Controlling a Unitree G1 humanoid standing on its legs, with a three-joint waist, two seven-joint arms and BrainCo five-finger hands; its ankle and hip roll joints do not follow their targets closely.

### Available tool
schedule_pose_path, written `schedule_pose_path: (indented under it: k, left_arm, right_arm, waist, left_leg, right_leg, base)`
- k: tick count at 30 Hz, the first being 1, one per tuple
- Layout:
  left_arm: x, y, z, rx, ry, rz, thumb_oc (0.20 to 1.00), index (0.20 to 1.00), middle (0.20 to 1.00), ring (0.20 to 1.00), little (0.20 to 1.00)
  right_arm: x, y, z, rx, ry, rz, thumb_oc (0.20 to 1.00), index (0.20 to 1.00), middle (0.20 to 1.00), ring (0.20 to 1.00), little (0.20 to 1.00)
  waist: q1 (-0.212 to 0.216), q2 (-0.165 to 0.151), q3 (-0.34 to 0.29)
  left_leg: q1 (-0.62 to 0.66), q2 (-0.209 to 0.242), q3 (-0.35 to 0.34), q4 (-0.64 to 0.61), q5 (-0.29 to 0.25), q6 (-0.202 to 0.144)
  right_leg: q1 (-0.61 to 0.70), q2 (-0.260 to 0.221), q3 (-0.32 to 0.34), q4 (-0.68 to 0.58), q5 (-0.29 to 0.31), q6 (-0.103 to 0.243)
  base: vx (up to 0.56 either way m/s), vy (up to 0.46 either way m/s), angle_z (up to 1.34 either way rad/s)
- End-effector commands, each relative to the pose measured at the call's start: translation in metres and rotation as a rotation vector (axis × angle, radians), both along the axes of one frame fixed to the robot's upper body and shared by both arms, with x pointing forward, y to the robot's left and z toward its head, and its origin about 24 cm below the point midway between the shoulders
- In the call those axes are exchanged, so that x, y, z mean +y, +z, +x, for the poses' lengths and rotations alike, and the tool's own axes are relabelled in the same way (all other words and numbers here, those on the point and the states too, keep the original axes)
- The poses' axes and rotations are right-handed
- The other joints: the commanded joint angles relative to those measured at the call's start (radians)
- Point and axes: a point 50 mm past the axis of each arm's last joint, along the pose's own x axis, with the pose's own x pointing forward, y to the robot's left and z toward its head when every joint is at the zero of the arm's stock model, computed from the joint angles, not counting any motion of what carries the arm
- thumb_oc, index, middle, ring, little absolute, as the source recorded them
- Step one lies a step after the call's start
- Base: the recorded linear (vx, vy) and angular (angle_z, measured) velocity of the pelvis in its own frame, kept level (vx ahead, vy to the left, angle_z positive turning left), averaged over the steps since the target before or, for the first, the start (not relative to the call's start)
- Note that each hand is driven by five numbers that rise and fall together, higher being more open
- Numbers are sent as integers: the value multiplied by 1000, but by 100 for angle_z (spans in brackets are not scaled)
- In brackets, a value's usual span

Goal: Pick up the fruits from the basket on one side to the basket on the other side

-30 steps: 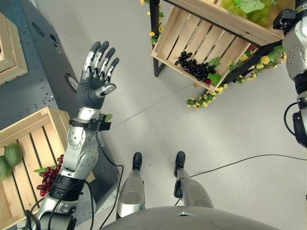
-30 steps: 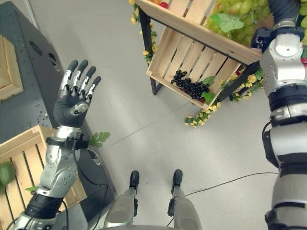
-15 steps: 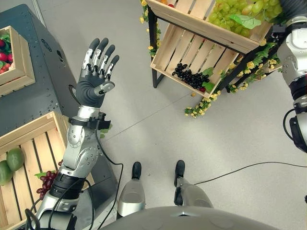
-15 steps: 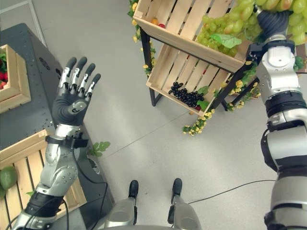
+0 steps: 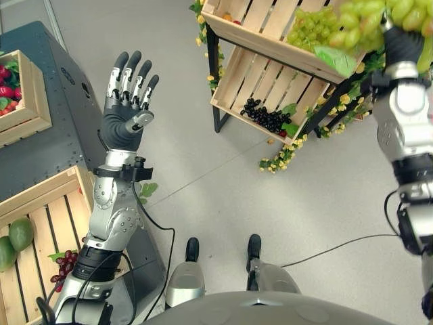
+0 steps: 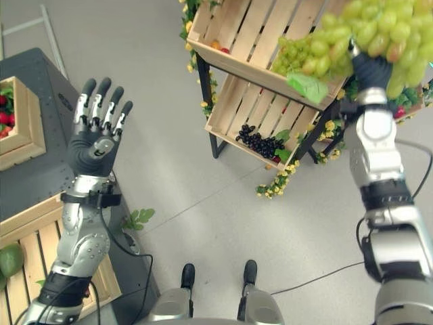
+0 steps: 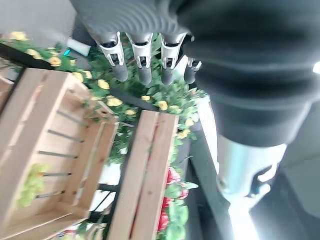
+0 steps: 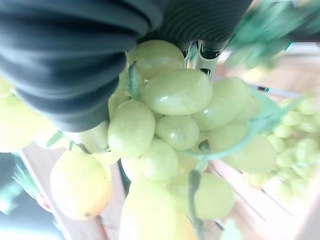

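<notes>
My right hand (image 6: 371, 70) is raised high in front of the wooden shelf, and a large bunch of green grapes (image 6: 379, 30) hangs around it. In the right wrist view the green grapes (image 8: 175, 92) press against the palm and the fingers (image 8: 200, 50) curl behind them. More green grapes (image 5: 311, 27) lie in the upper crate (image 5: 270, 44) of the shelf. My left hand (image 5: 125, 122) is held up above the floor with straight, spread fingers, holding nothing. A wooden crate (image 5: 40, 196) at the lower left holds green mangoes (image 5: 20, 233) and red grapes (image 5: 64, 264).
The shelf's lower crate (image 5: 233, 91) holds black grapes (image 5: 264, 115), and yellow flowers (image 5: 281, 156) trail round its legs. A small crate (image 5: 30, 122) with red fruit stands on the dark grey table (image 5: 54, 149) at the left. Bare grey floor lies between shelf and table.
My right arm has come up and toward me with the green grape bunch around its hand. The camera has tilted, shifting the whole scene. My left hand stays raised and open.
</notes>
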Motion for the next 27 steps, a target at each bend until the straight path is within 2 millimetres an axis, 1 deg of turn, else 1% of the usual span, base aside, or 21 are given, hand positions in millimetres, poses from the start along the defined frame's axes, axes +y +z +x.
schedule_pose_path:
  k: [1, 3, 5, 8, 10, 11, 12, 13, 14, 15, 16, 18, 19, 20, 21, 22, 23, 24, 25, 26, 27]
  left_arm:
    - [7, -6, -9, -6, 57, 53, 1000, 1000, 1000, 1000, 1000]
    - [8, -7, -9, -4, 63, 49, 1000, 1000, 1000, 1000, 1000]
    - [8, -5, -8, -17, 63, 50, 1000, 1000, 1000, 1000, 1000]
    - [7, -4, -8, -21, 62, 50, 1000, 1000, 1000, 1000, 1000]
    - [7, -4, -8, -25, 65, 43, 1000, 1000, 1000, 1000, 1000]
    - [7, -3, -9, -27, 63, 40, 1000, 1000, 1000, 1000, 1000]
    - [7, -5, -9, -24, 62, 41, 1000, 1000, 1000, 1000, 1000]
    - [7, -5, -9, -24, 56, 42, 1000, 1000, 1000, 1000, 1000]
    - [7, -6, -9, -22, 55, 39, 1000, 1000, 1000, 1000, 1000]
    - [7, -6, -10, -25, 54, 34, 1000, 1000, 1000, 1000, 1000]
    - [5, -7, -10, -19, 45, 28, 1000, 1000, 1000, 1000, 1000]
    - [6, -7, -10, -18, 56, 39, 1000, 1000, 1000, 1000, 1000]
    - [8, -7, -11, -19, 70, 46, 1000, 1000, 1000, 1000, 1000]
    - [9, -7, -12, -20, 77, 43, 1000, 1000, 1000, 1000, 1000]
    - [10, -7, -12, -22, 80, 47, 1000, 1000, 1000, 1000, 1000]
    - [10, -6, -12, -30, 89, 52, 1000, 1000, 1000, 1000, 1000]
    - [10, -3, -12, -44, 97, 60, 1000, 1000, 1000, 1000, 1000]
    - [10, -3, -12, -44, 98, 60, 1000, 1000, 1000, 1000, 1000]
    - [9, -1, -13, -53, 98, 73, 1000, 1000, 1000, 1000, 1000]
    - [10, -1, -14, -55, 100, 79, 1000, 1000, 1000, 1000, 1000]
    - [10, -2, -14, -54, 101, 80, 1000, 1000, 1000, 1000, 1000]
  right_arm:
    - [12, 6, -17, -132, 53, -20, 200, 200, 200, 200, 200]
    - [16, -4, -22, -112, 61, -12, 200, 200, 200, 200, 200]
    - [20, -4, -24, -117, 77, -38, 200, 200, 200, 200, 200]
    - [23, -4, -26, -127, 93, -24, 200, 200, 200, 200, 200]
    - [28, -3, -27, -143, 118, -5, 200, 200, 200, 200, 200]
    - [30, -3, -27, -144, 126, -3, 200, 200, 200, 200, 200]
    - [32, -2, -27, -148, 134, -8, 200, 200, 200, 200, 200]
    - [33, -2, -27, -149, 144, -10, 200, 200, 200, 200, 200]
    - [34, -2, -28, -154, 150, -10, 200, 200, 200, 200, 200]
    - [34, -1, -30, -161, 155, -9, 200, 200, 200, 200, 200]
    - [34, -1, -31, -164, 148, -8, 200, 200, 200, 200, 200]
    - [35, -1, -29, -162, 138, -12, 200, 200, 200, 200, 200]
    - [36, 1, -27, -164, 137, -18, 200, 200, 200, 200, 200]
    - [38, 1, -26, -166, 140, -20, 200, 200, 200, 200, 200]
    - [40, 1, -25, -163, 143, -21, 200, 200, 200, 200, 200]
    - [41, 0, -24, -163, 142, -27, 200, 200, 200, 200, 200]
    - [43, 2, -24, -166, 143, -39, 200, 200, 200, 200, 200]
    - [43, 2, -24, -166, 143, -40, 200, 200, 200, 200, 200]
    - [50, 4, -21, -164, 153, -60, 200, 200, 200, 200, 200]
    - [52, 3, -20, -163, 155, -57, 200, 200, 200, 200, 200]
    - [52, 3, -19, -163, 156, -57, 200, 200, 200, 200, 200]
  waist:
    - [-31, -48, -136]
    - [-37, -49, -142]
    - [-43, -50, -146]
    - [-48, -49, -149]
    - [-54, -56, -144]
    - [-55, -61, -138]
    - [-53, -68, -126]
    - [-47, -78, -105]
    - [-39, -87, -91]
    - [-32, -95, -83]
    - [-21, -104, -76]
    - [7, -110, -69]
    - [28, -114, -73]
    - [39, -101, -77]
    - [50, -94, -81]
    - [58, -92, -84]
    - [61, -86, -88]
    - [63, -89, -88]
    - [76, -85, -111]
    - [80, -88, -125]
    - [80, -90, -124]
  left_leg:
    - [-7, -9, 12, 35, 7, -16]
    - [0, -7, 11, 47, 3, -18]
    - [2, -2, 11, 58, 2, -21]
    - [5, 5, 11, 71, 1, -24]
    - [-10, 12, -9, 154, -4, -25]
    - [-24, 8, -19, 212, -1, -25]
    - [-54, 4, -26, 284, 12, -26]
    - [-97, -5, -44, 402, 16, -26]
    - [-125, -18, -53, 462, 41, -25]
    - [-152, -38, -59, 511, 49, -20]
    - [-193, -67, -59, 550, 47, -12]
    - [-293, -141, -54, 514, 18, 9]
    - [-337, -168, -38, 475, 2, 26]
    - [-356, -167, -38, 402, 26, 31]
    - [-365, -151, -23, 325, 63, 29]
    - [-377, -140, 1, 253, 106, 20]
    - [-391, -133, 27, 205, 124, 16]
    - [-387, -134, 31, 197, 127, 17]
    - [-350, -128, 17, 169, 121, 39]
    - [-318, -135, 10, 148, 117, 53]
    - [-312, -137, 11, 142, 118, 54]
  right_leg:
    - [78, -7, -15, 21, -121, 39]
    - [88, -4, -15, 27, -127, 34]
    - [91, 0, -11, 36, -134, 28]
    - [97, 7, -6, 42, -140, 21]
    - [103, 18, 13, 51, -151, 6]
    - [106, 24, 24, 57, -154, -2]
    - [115, 27, 36, 61, -158, -11]
    - [136, 29, 50, 64, -168, -19]
    - [144, 26, 57, 67, -166, -25]
    - [156, 24, 59, 63, -169, -30]
    - [165, 18, 63, 67, -175, -32]
    - [183, 20, 88, 65, -179, -32]
    - [195, 23, 115, 55, -185, -26]
    - [207, 44, 131, 46, -192, -25]
    - [221, 56, 149, 39, -198, -24]
    - [236, 61, 165, 29, -202, -22]
    - [252, 71, 172, 22, -209, -20]
    - [251, 68, 176, 21, -209, -20]
    - [275, 76, 200, 18, -233, -18]
    - [284, 71, 208, 23, -244, -15]
    - [286, 68, 208, 24, -246, -15]
  base:
    - [40, -44, 5]
    - [23, -49, 4]
    - [6, -60, -1]
    - [12, -71, -2]
    - [31, -139, -4]
    - [35, -152, -10]
    - [64, -187, -13]
    - [58, -189, -5]
    - [74, -181, -4]
    - [68, -143, -19]
    - [82, -119, -23]
    - [166, -82, -31]
    - [281, -24, -53]
    - [325, 15, -91]
    - [308, 27, -109]
    - [303, 21, -73]
    - [200, 8, -14]
    - [283, 44, 53]
    - [286, 93, 13]
    - [287, 93, -25]
    - [298, 116, -68]
